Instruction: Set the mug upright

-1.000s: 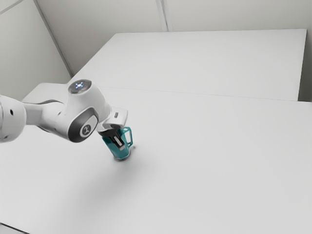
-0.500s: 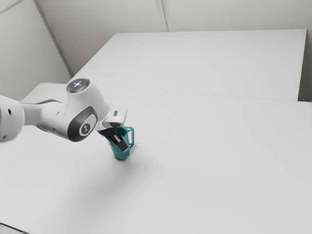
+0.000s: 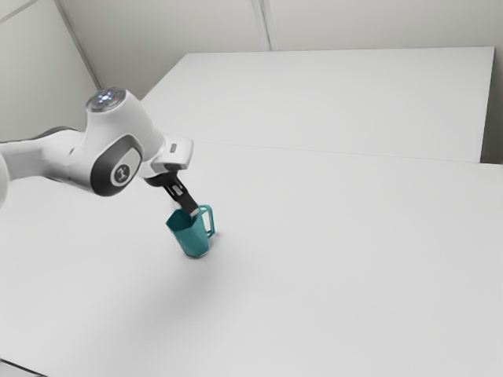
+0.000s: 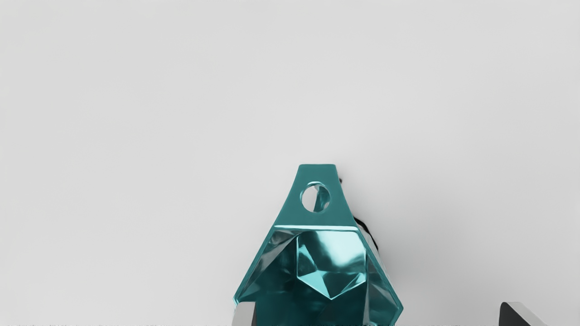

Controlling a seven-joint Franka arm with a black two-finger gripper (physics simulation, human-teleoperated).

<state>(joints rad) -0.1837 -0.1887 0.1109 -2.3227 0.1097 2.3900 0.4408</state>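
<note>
Smooth white table [image 3: 338, 267], count one, stretched wide toward the exterior view's right | one glossy teal mug [image 3: 191, 237], faceted, hollow, one handle [image 3: 211, 221]; stood upright on its base, well apart from the table's far edge | one black gripper [image 3: 189, 209] held at its rim, released, two fingers [image 4: 521, 314] spread wide

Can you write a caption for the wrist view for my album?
Peeking inside a shiny teal mug, with the robot's gripper open near its rim.
</note>
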